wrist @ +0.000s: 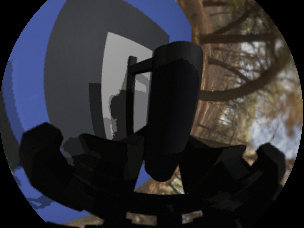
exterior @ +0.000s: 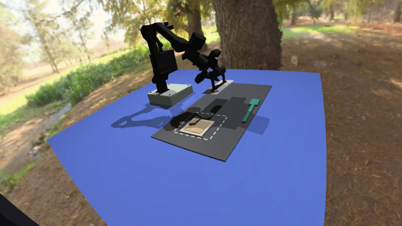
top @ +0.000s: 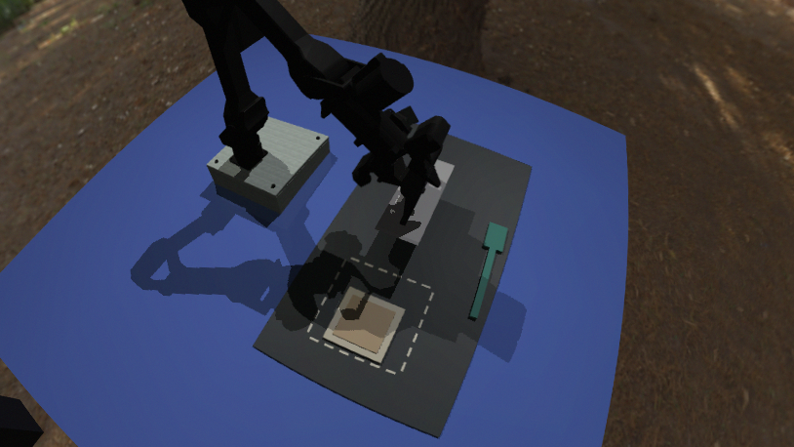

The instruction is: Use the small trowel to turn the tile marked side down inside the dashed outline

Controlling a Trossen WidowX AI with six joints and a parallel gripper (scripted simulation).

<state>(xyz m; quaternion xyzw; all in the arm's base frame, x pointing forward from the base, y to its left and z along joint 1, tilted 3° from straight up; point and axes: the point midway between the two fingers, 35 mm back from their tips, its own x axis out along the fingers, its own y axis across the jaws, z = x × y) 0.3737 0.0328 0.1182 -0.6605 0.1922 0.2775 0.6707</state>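
Blue table (top: 166, 384) (exterior: 168, 182) (wrist: 31, 92), hand (top: 419, 202) (exterior: 218, 85) (wrist: 162, 128) gripping trowel (top: 427, 214) (exterior: 230, 82) (wrist: 114, 65), teal tool (top: 496, 237) (exterior: 254, 102) along mat's (top: 405, 397) (exterior: 208, 148) (wrist: 67, 65) edge

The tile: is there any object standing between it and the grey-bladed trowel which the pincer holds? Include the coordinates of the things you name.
Nothing visible stands between the tile (top: 363, 333) (exterior: 198, 126) and the grey-bladed trowel (top: 426, 216) (exterior: 221, 89) (wrist: 114, 65); only mat (top: 399, 397) (exterior: 219, 148) (wrist: 75, 45) and shadow. The green tool (top: 496, 236) (exterior: 254, 102) lies off to the side.

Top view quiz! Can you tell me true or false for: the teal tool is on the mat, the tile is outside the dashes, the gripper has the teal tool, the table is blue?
The teal tool is on the mat. True.
The tile is outside the dashed outline. False: it lies inside.
The gripper holds the teal tool. False: it holds the grey-plated trowel.
The table is blue. True.
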